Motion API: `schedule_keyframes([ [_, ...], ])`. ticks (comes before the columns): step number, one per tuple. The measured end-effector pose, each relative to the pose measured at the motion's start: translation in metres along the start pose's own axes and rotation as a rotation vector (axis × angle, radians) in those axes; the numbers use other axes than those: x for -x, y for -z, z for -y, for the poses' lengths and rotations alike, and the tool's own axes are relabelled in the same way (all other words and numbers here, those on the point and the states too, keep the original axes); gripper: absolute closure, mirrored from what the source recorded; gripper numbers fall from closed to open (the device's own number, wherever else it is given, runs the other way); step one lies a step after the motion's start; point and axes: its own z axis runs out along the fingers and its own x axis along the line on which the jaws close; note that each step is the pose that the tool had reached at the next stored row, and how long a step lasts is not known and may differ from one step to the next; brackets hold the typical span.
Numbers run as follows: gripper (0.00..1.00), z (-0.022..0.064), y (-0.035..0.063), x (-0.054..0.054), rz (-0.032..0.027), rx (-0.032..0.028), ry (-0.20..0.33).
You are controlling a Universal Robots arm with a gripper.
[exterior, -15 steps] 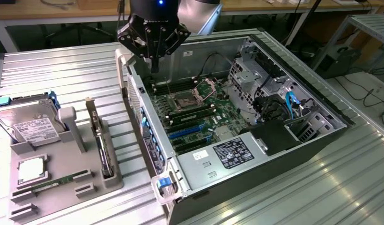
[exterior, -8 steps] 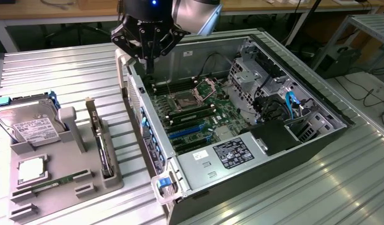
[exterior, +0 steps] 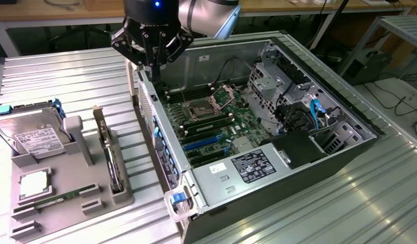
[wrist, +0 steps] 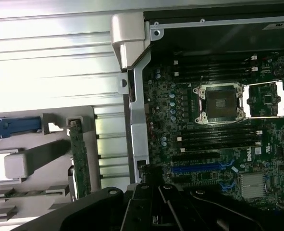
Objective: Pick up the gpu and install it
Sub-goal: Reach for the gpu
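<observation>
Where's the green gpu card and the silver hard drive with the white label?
Thin green gpu card (exterior: 113,165): exterior view, middle of its upper edge.
Silver hard drive (exterior: 37,140): exterior view, white label.

Exterior view, position: mounted off the arm, high, looking down at a slant across the ribbed metal table (exterior: 66,81).
Exterior view, range: distant; it took in the whole open computer case (exterior: 202,63), the grey tray (exterior: 123,195) at the exterior view's left, and the gripper (exterior: 151,63).
Wrist view, position: carried on the wrist, facing almost straight down.
Wrist view, range: close; part of case and tray.
Shared area: the motherboard (exterior: 222,129) (wrist: 218,144), its CPU socket (exterior: 197,109) (wrist: 218,101), and the tray edge holding the gpu (exterior: 112,160) (wrist: 79,159).
</observation>
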Motion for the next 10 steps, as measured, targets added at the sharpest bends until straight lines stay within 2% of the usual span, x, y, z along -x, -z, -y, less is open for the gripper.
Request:
schedule_keyframes([
  [10,0.89,0.0052,0.0006,-0.017,0.0000,0.0001,0.000],
])
